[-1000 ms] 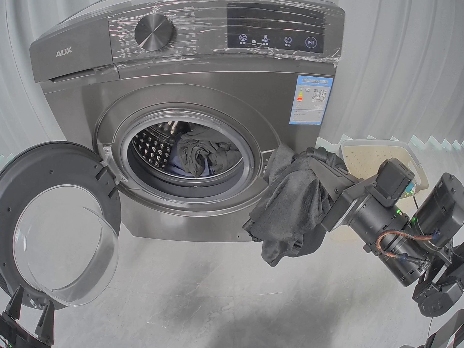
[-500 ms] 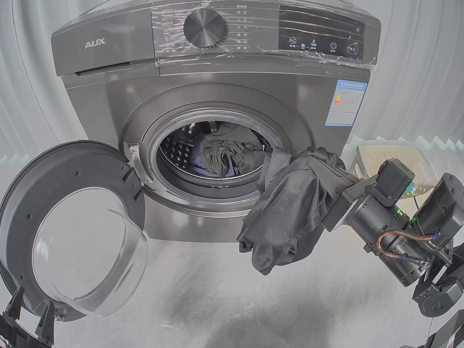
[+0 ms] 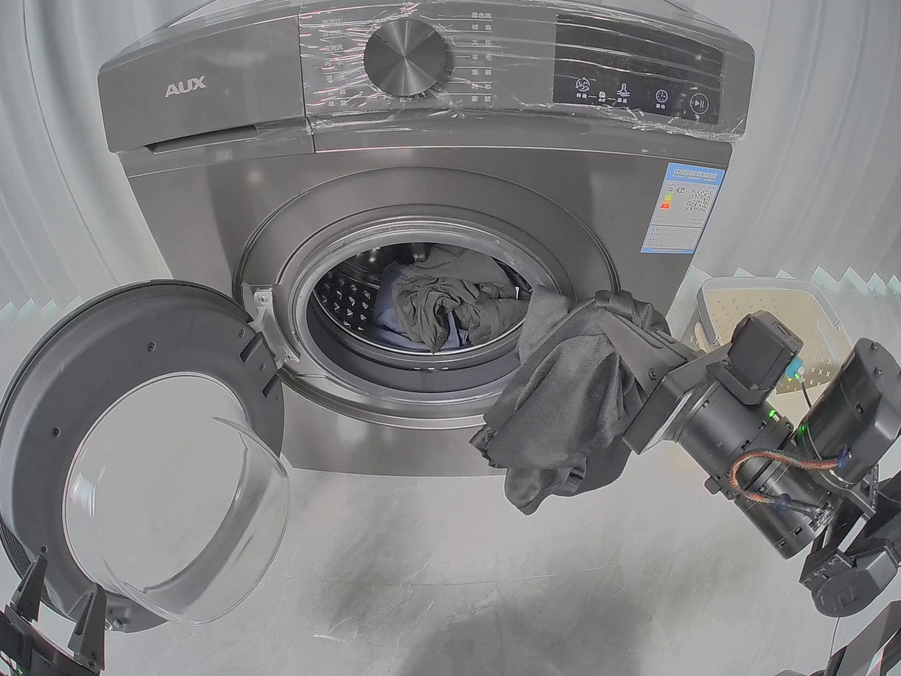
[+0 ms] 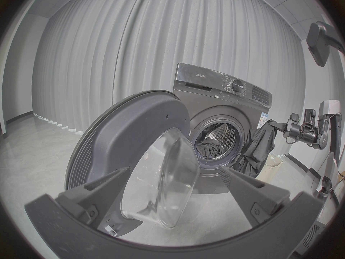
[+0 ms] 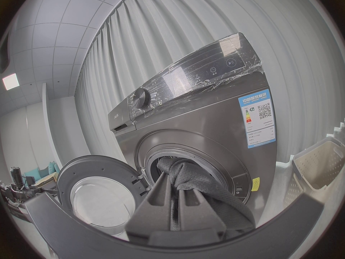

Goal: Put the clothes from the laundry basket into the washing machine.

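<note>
The right pincer (image 5: 175, 193) pinched a dark garment (image 3: 563, 396) before the open washing machine (image 3: 422, 171), while the left pincer (image 4: 173, 169) hung spread near its door (image 3: 141, 406).

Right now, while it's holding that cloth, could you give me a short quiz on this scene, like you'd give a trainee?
1. True or false: the washing machine has its door swung open.
2. Which gripper is shut on the dark garment hanging in front of the machine?
3. Fill in: other clothes already lie inside the ____.

Key:
1. True.
2. The right gripper.
3. drum.
</note>
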You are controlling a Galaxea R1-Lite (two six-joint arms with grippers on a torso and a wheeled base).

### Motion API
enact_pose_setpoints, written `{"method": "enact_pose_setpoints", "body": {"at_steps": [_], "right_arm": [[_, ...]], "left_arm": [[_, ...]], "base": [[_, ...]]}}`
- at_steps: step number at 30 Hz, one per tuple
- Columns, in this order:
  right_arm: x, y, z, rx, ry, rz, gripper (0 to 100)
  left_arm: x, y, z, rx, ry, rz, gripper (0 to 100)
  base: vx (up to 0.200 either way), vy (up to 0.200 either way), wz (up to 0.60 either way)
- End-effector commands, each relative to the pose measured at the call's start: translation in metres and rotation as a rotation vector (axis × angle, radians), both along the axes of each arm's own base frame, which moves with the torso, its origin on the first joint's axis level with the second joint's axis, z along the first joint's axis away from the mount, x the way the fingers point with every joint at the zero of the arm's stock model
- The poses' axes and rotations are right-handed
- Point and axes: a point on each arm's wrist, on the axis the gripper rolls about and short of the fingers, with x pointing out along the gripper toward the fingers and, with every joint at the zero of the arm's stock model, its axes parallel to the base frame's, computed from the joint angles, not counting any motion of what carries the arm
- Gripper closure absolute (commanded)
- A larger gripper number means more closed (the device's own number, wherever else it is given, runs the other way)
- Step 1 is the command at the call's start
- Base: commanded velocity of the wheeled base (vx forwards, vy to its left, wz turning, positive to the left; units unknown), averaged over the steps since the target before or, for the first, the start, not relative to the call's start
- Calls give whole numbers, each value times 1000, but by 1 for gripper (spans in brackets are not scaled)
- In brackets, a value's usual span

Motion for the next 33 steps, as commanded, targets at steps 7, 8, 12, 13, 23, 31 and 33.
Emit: {"method": "enact_pose_setpoints", "body": {"at_steps": [7,8,12,13,23,31,33], "right_arm": [[-1,3,-1,-2,5,12,100],[-1,3,-1,-2,5,12,100],[-3,6,-3,-11,11,19,100],[-3,7,-3,-12,12,21,100],[1,30,-7,-17,28,26,100],[12,60,-11,20,46,9,100],[13,63,-11,27,44,13,100]], "left_arm": [[0,0,-5,12,0,-1,0],[0,0,-5,15,0,-1,0],[0,0,-5,132,0,-1,0],[0,0,-5,143,-2,0,0],[-12,-3,32,218,-151,-115,0],[20,-10,71,236,10,-436,0],[25,-10,72,239,30,-481,0]], "base": [[0,0,0],[0,0,0],[0,0,0],[0,0,0],[0,0,0],[0,0,0],[0,0,0]]}}
